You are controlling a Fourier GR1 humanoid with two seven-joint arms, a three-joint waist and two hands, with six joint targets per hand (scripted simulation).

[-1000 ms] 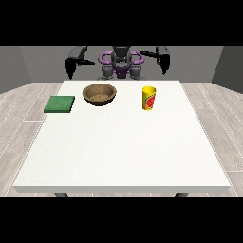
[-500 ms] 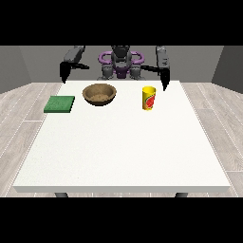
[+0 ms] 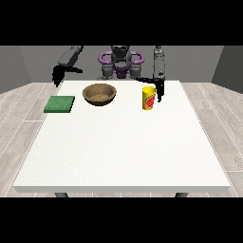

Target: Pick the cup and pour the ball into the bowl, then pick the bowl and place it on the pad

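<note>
Hand at the view's right (image 3: 159, 91) is hanging just beside the yellow cup (image 3: 149, 98), on the cup's right side and slightly behind it, with its dark fingers pointing down towards the worktop (image 3: 123, 152). Whether it is touching the cup cannot be determined, and whether its fingers are released or clenched cannot be determined either. A dark thumb or finger appears to be extending sideways behind the cup's rim, but its outline is merging with the robot's body.

Hand at the view's left (image 3: 58, 75) is hovering off the worktop's far left corner, well apart from every object, and is grasping nothing. Its finger position is too small to make out.

The cup is standing upright on the worktop's far right portion. It is carrying a red label on its front; no writing on it can be read. The ball is not showing; the cup's interior is hidden from this angle.

The brown bowl (image 3: 99, 94) is sitting upright to the left of the cup, near it but apart. The green pad (image 3: 60, 104) is lying flat near the worktop's left edge, to the left of the bowl and apart from it.

The robot's torso (image 3: 120, 64) is being cut off at the top of the scene.
</note>
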